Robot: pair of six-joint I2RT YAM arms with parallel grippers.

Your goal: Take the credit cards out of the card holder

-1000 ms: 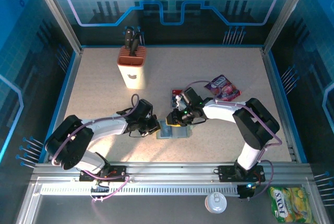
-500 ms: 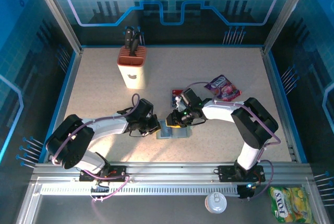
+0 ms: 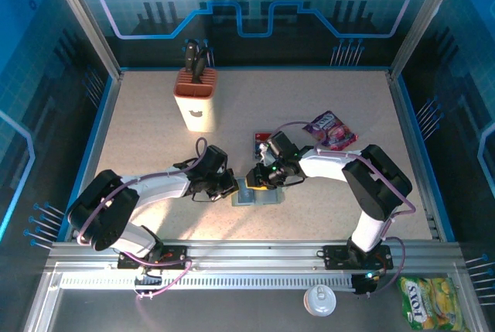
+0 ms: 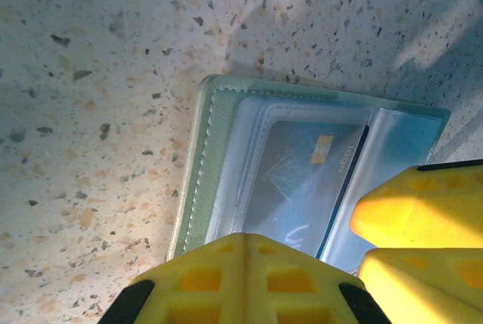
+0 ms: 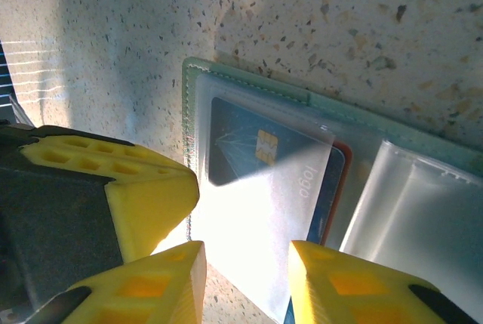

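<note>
A tan knife block (image 3: 196, 104) with dark knives (image 3: 197, 56) in it stands at the back of the speckled table (image 3: 147, 142), a purple snack bag (image 3: 331, 131) lies on the right, and a yellow-green bag (image 3: 428, 302) and a white lid (image 3: 319, 299) sit off the table at the front.

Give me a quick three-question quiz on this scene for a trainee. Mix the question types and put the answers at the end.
1. True or false: the card holder is folded shut.
2. Multiple choice: which gripper has its fingers closed together? A) left B) right
3. Fill in: the credit card in the holder shows a gold ____.

Key
1. False, it lies open.
2. A. The left gripper is shut at the holder's edge. The right gripper is open over the card.
3. chip
</note>
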